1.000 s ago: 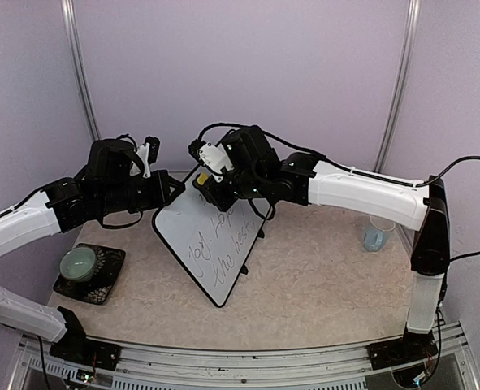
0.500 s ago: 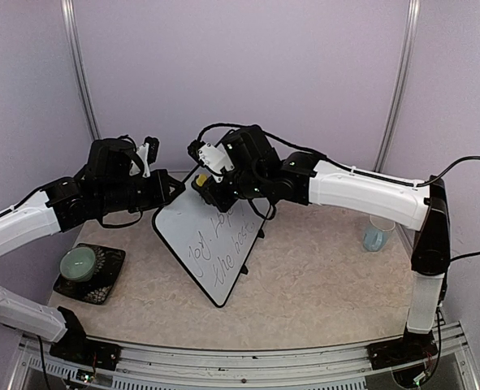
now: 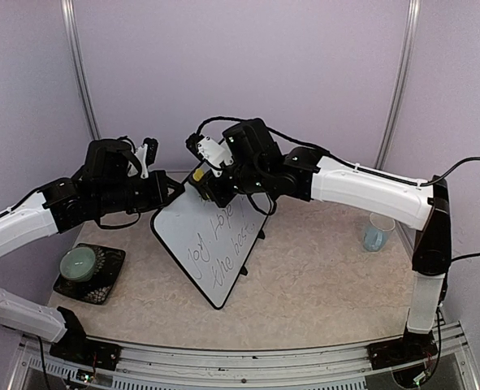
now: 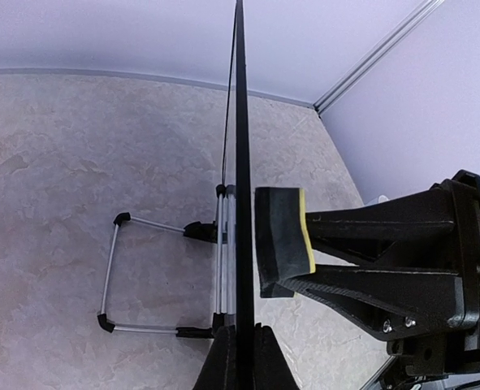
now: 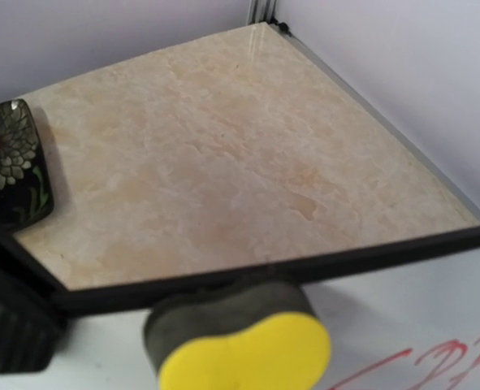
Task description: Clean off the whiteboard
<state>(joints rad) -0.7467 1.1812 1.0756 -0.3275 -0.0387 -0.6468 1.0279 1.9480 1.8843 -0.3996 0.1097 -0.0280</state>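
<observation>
R end effector (image 4: 301, 255), gripping sponge (image 5: 244, 345), nudged up whiteboard (image 3: 199, 236), prob. touching; L end effector (image 4: 241, 361) clamps edge.

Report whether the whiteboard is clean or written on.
Written on: dark handwriting crosses the lower half of the whiteboard in the top view. The yellow sponge sits at its upper edge.

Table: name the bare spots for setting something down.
Widest bare table: between whiteboard and cup; a smaller patch in front of the whiteboard, right of the dark tray. Crowded at the board's top, around left gripper and right gripper.
</observation>
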